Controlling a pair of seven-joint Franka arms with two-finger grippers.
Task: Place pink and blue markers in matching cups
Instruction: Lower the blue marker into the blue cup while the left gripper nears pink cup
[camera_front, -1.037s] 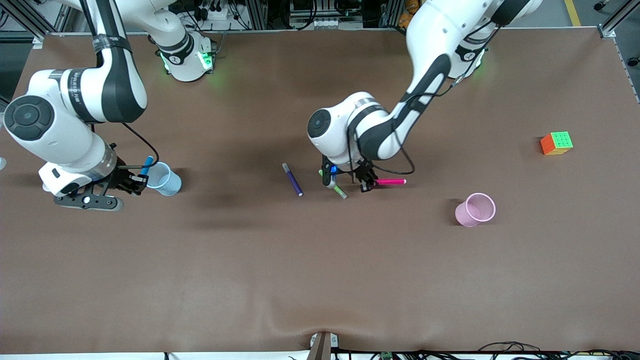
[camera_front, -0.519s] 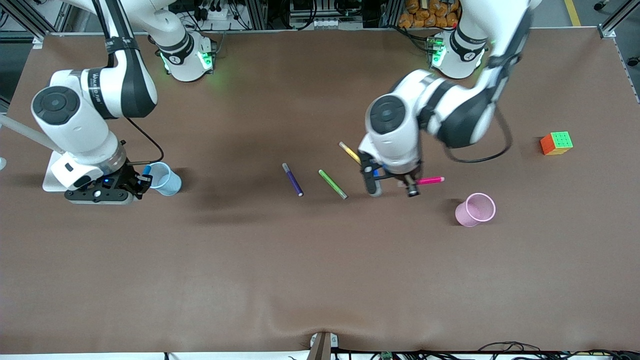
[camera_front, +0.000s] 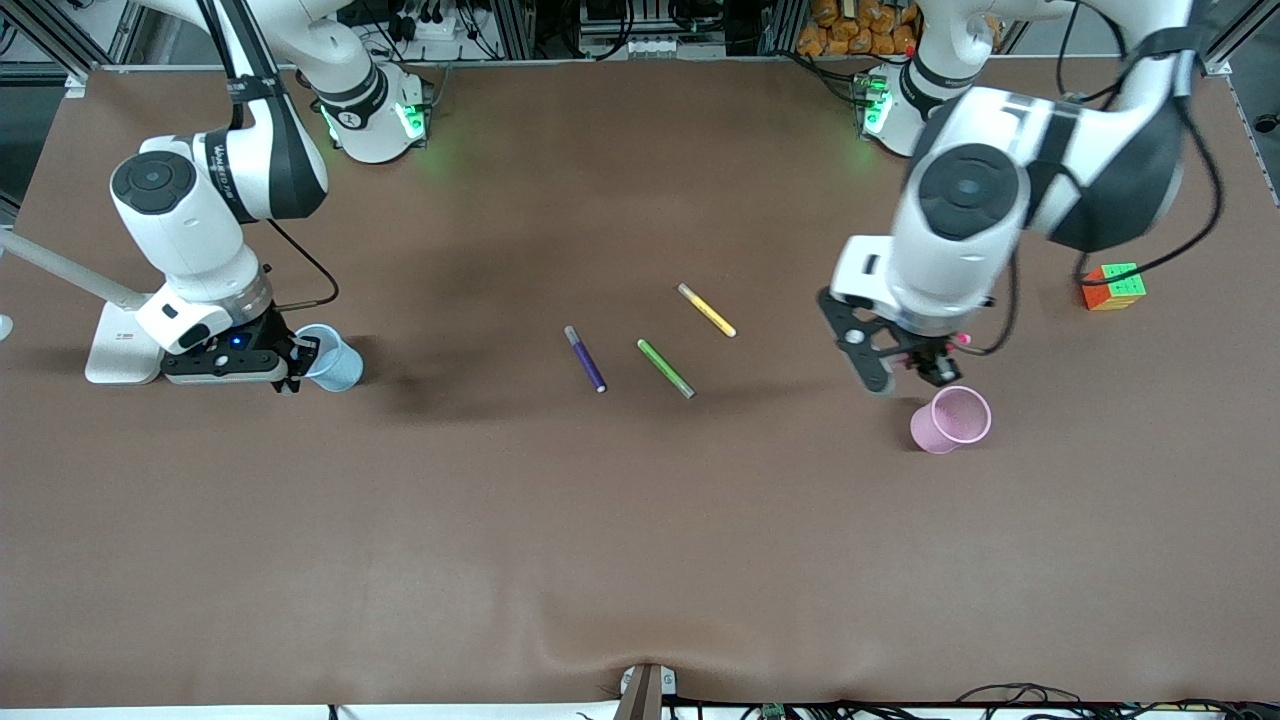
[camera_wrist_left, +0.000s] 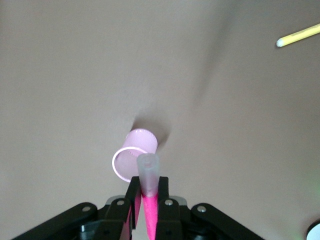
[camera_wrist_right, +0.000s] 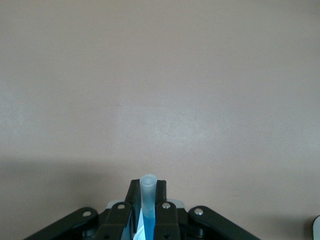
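Pink cup: small translucent pale pink plastic cup (camera_front: 950, 419) — nearest the front camera, just below the left gripper's fingers.
Left gripper (camera_wrist_left: 146, 196): carried over from the loose markers, clamped on the slim magenta-pink marker (camera_wrist_left: 149, 212).
Right gripper (camera_wrist_right: 146, 202): shifted beside the translucent pale blue cup (camera_front: 331, 357), pinching the blue marker (camera_wrist_right: 143, 226) — neither dropped yet.

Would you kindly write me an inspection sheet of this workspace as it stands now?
Surface: brown table, one ripple at the edge nearest the front camera.
Job's things: pink marker in left gripper; blue marker in right gripper; pink cup and blue cup upright.
Clutter: purple marker, green marker, yellow marker, cube.
Grippers: left gripper just above pink cup; right gripper beside blue cup.
Cables: black cable loops off left arm.
Surroundings: frames, wiring by the bases.
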